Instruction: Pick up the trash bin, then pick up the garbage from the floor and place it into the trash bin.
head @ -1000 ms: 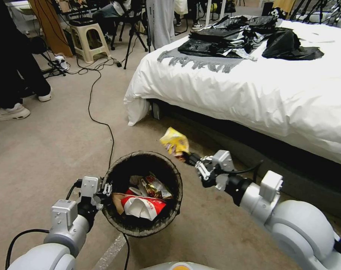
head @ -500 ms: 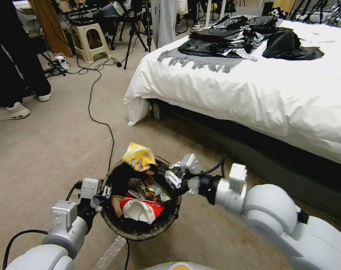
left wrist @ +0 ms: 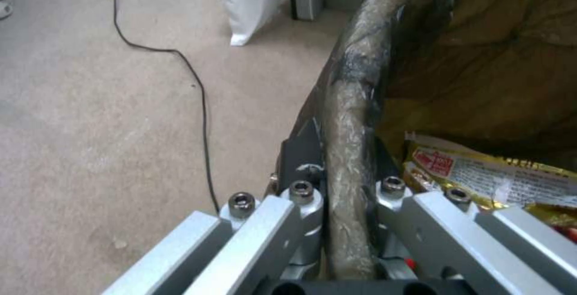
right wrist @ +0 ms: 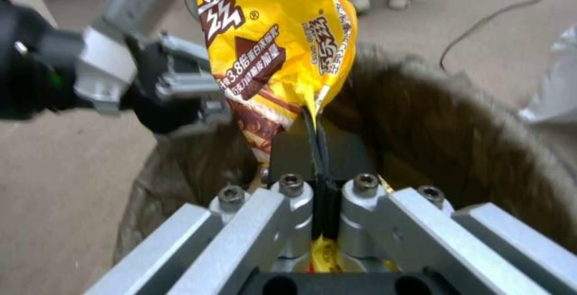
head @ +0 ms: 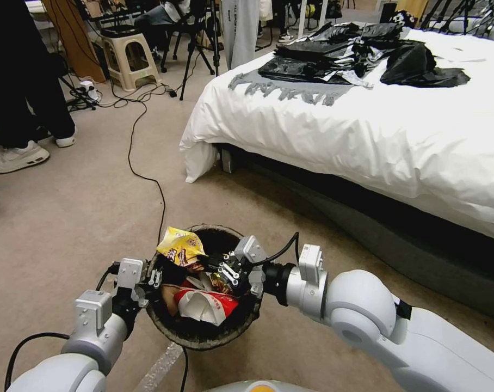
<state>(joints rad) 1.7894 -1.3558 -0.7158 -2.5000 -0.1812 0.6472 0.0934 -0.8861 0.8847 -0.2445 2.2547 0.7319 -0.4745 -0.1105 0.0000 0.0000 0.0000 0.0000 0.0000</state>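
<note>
Head view: right gripper [head: 203, 259] pinching yellow wrapper [head: 180, 246] above trash bin [head: 165, 321] | left gripper [left wrist: 350, 182] clamping rim | release only once centred over the opening

The left gripper [head: 153, 276] sits low at the robot's left, its fingers [left wrist: 300, 150] clamped together. The right arm reaches across in front of the body, its gripper [head: 203, 259] pinched closed, fingers [right wrist: 295, 150] pressed together.
</note>
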